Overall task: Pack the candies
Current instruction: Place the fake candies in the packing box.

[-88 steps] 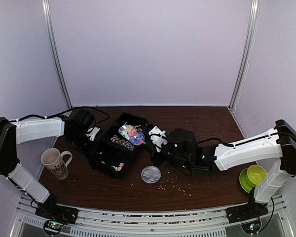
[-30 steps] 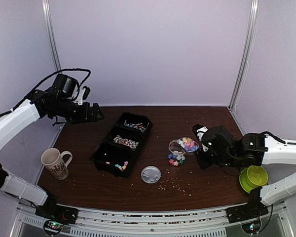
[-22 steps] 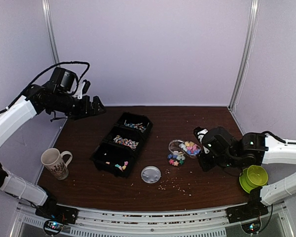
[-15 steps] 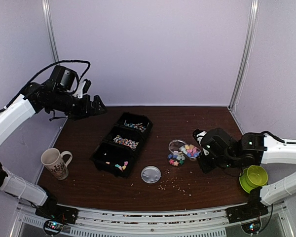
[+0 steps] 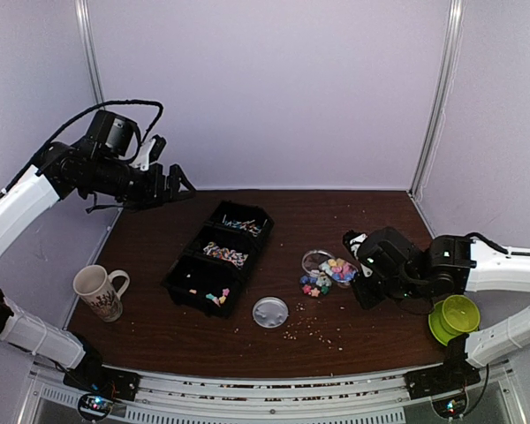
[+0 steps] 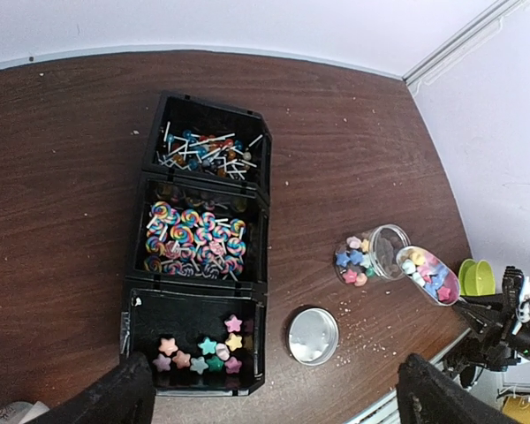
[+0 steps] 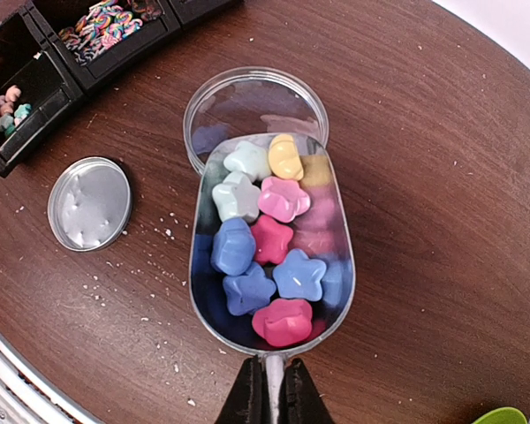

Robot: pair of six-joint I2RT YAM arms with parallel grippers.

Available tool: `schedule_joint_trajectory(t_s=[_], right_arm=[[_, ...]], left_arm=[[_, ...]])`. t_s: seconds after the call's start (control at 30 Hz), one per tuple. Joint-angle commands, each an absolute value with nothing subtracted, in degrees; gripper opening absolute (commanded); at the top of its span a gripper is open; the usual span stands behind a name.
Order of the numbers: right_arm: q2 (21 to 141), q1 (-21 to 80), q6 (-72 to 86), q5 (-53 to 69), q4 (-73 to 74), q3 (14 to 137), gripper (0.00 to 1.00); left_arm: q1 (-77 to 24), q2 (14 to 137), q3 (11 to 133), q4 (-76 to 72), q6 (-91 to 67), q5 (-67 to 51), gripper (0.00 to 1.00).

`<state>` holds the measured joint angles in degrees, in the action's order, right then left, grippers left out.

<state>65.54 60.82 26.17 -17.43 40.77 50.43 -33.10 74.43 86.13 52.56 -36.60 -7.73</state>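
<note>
Candies (image 7: pixel 269 256) in scoop (image 7: pixel 214 311), handle hidden by end effector (image 7: pixel 271 375)

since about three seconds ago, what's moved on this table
The right end effector, shut on the scoop handle, carried the candies from above the black tray rightward to the clear jar rim. The left end effector, open, rose from beside the tray, up and back. The tray, lid, mug and green bowls stayed put.
</note>
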Motion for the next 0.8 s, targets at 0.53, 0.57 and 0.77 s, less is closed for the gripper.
schedule_joint_trajectory(t_s=[0.53, 0.57, 0.77], right_arm=[[65.55, 60.95, 25.05, -18.52, 44.59, 55.29, 0.00], [65.63, 60.90, 24.86, -18.39, 44.75, 55.50, 0.00], [67.33, 60.98, 23.67, -18.06, 48.20, 58.34, 0.00]], left_arm=[[-31.81, 73.26, 79.58, 51.48, -32.75, -0.15, 0.98], [-31.28, 73.04, 78.51, 50.53, -32.44, -0.79, 0.98], [-27.96, 73.22, 74.51, 47.35, -30.53, -3.79, 0.98]])
